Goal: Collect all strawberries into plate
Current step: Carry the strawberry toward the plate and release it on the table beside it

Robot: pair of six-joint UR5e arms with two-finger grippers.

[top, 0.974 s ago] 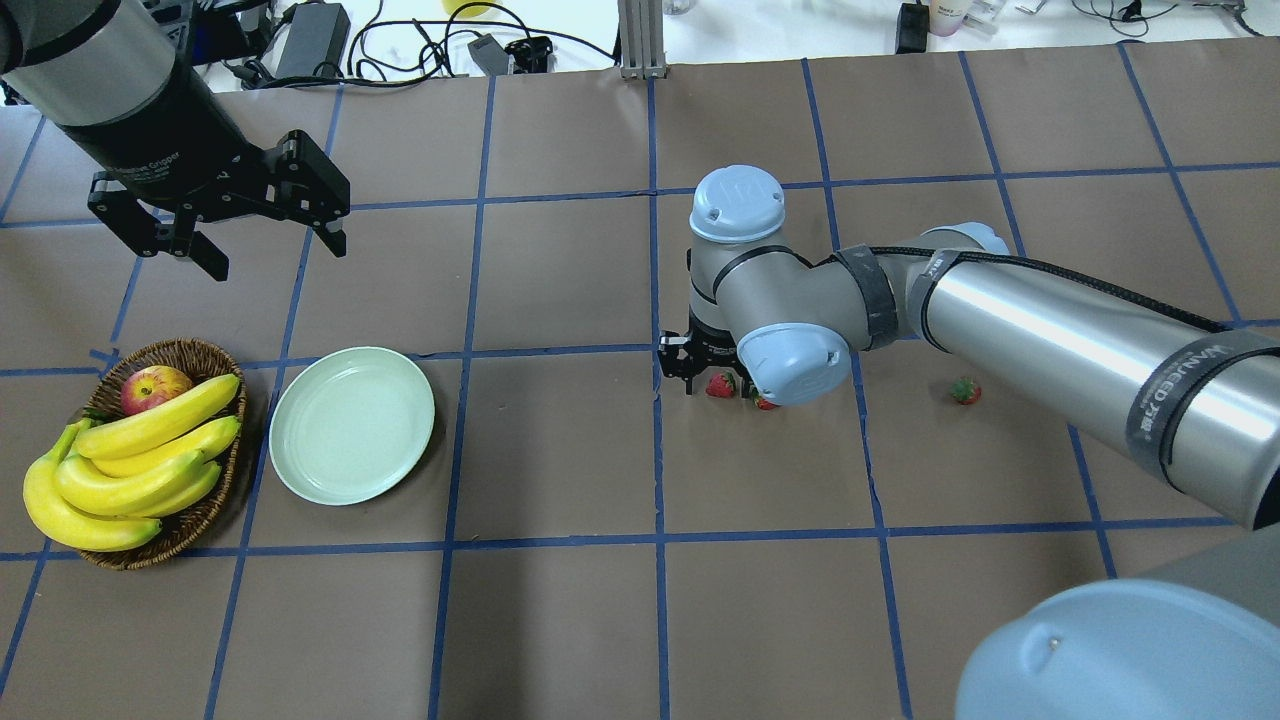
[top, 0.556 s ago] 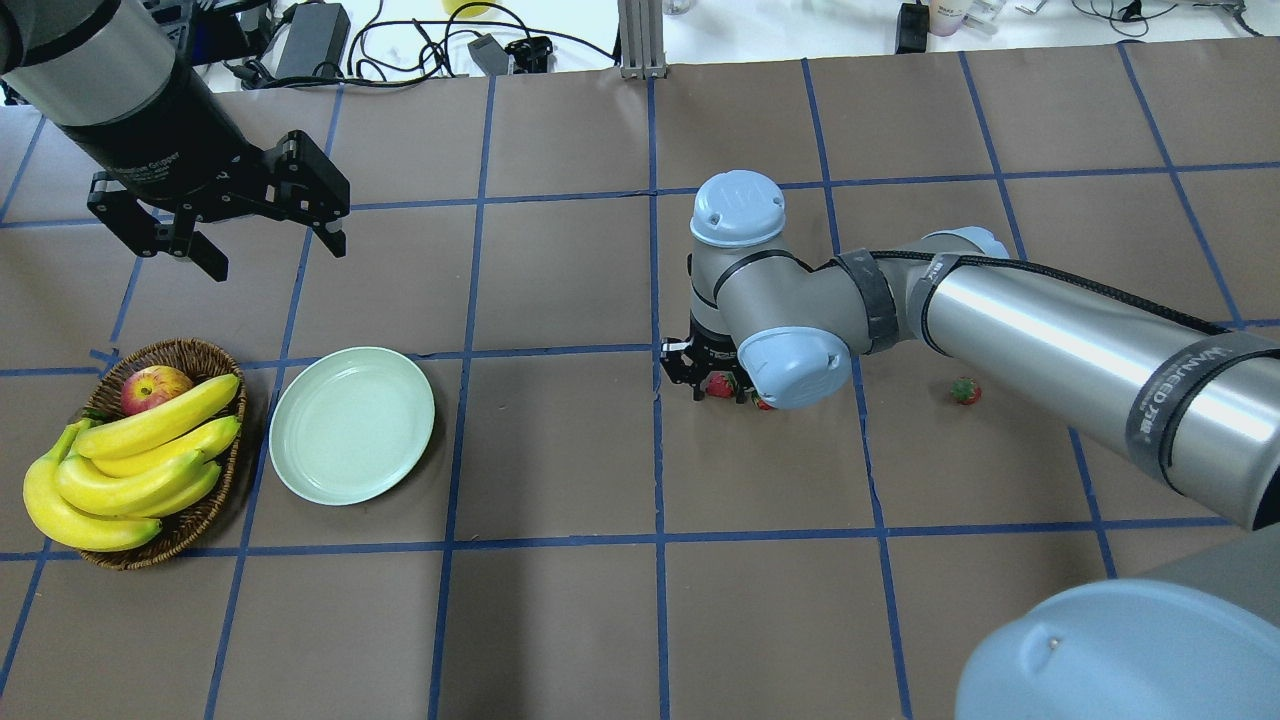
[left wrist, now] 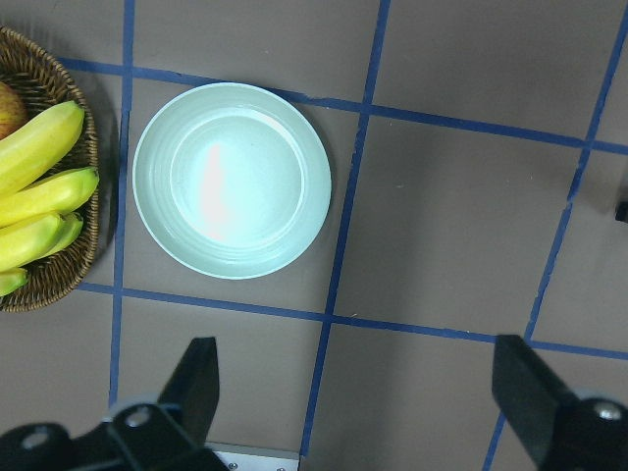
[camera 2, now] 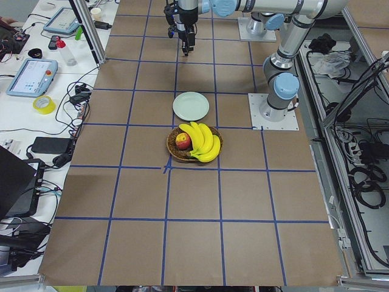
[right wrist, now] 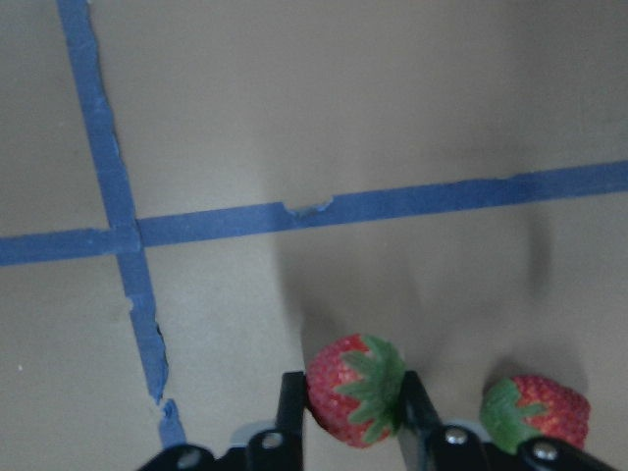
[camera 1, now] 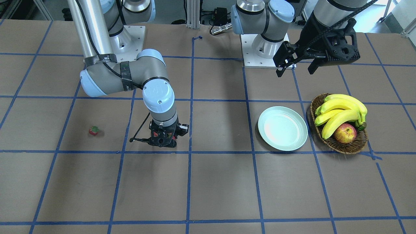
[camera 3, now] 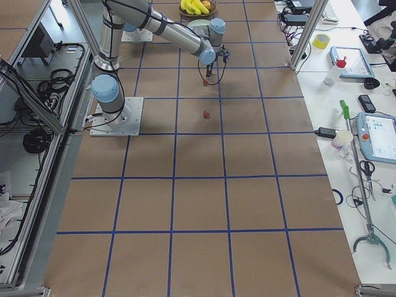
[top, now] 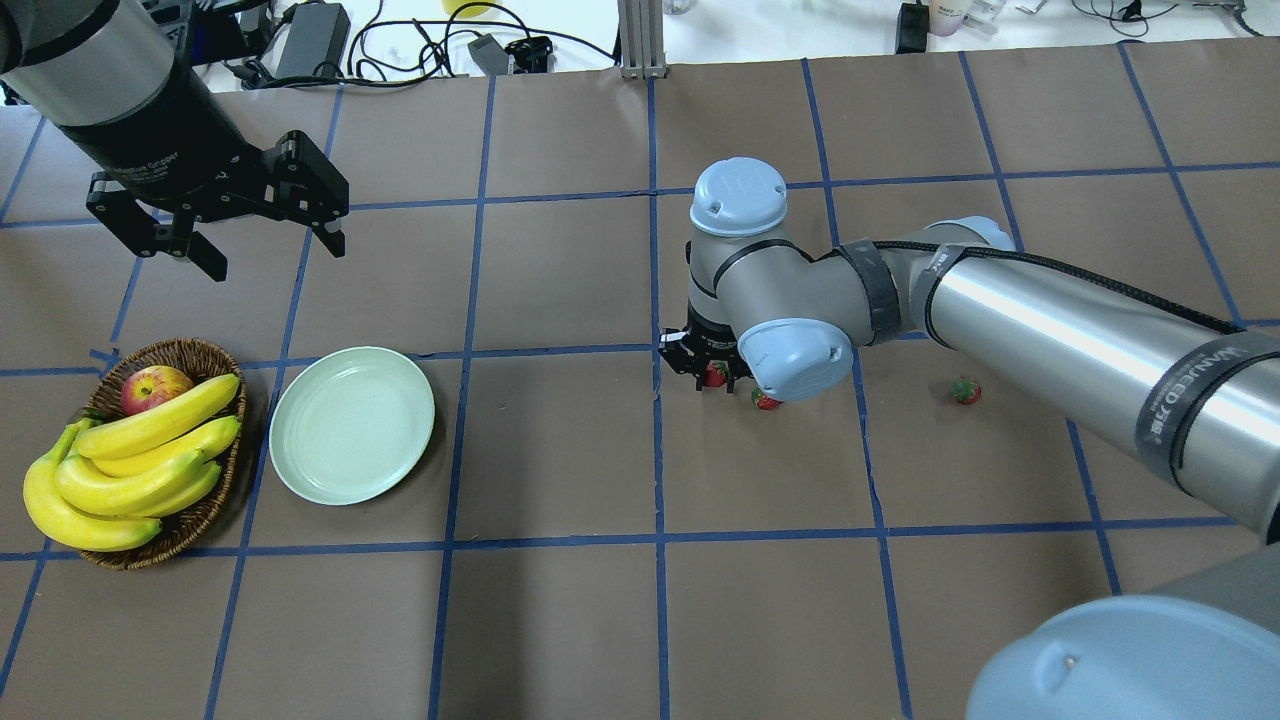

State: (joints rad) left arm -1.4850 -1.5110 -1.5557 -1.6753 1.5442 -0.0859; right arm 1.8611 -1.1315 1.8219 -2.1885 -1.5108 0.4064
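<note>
STEP: lift | GRIP: pinching strawberry [right wrist: 355, 391] between right jaws | DO: raise vertically, avoid second strawberry [right wrist: 535, 412] just beside.

a brown paper-covered table [top: 560, 620], gridded in blue tape [right wrist: 442, 201], stands under even light, a white bench [camera 3: 312, 93] strewn with tablets [camera 3: 378, 137] running along one long side and cable bundles [camera 3: 34, 139] lying on the floor [camera 3: 37, 204] along the other.

The fingers [right wrist: 414, 417] of the right gripper [right wrist: 352, 412] have closed around one strawberry [right wrist: 355, 388].
</note>
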